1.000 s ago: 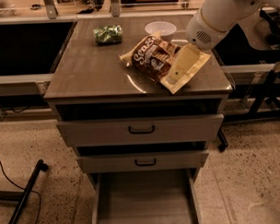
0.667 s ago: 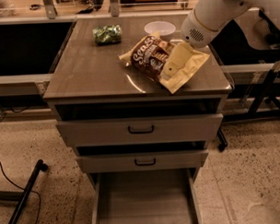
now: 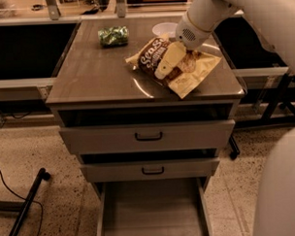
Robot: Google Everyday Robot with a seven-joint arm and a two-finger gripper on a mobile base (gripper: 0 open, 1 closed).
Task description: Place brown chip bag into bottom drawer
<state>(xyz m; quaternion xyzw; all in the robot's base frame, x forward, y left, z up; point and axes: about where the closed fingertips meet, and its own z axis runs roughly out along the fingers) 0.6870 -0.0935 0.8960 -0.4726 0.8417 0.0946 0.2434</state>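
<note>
The brown chip bag (image 3: 197,72) lies flat on the right half of the cabinet top (image 3: 95,75), with white "Sea S" lettering on its dark centre and pale tan ends. My gripper (image 3: 166,63) reaches down from the upper right and sits over the middle of the bag, touching or just above it. The bottom drawer (image 3: 151,214) is pulled out at the foot of the cabinet, and its flat grey inside holds nothing.
A small green shiny packet (image 3: 113,36) lies at the back left of the top and a white bowl (image 3: 164,28) at the back. The two upper drawers (image 3: 148,136) (image 3: 151,170) stand slightly open. A black stand leg (image 3: 24,207) crosses the floor on the left.
My gripper has moved left from the bag's right tan end to over its middle. The bag has stayed in the same place on the top.
</note>
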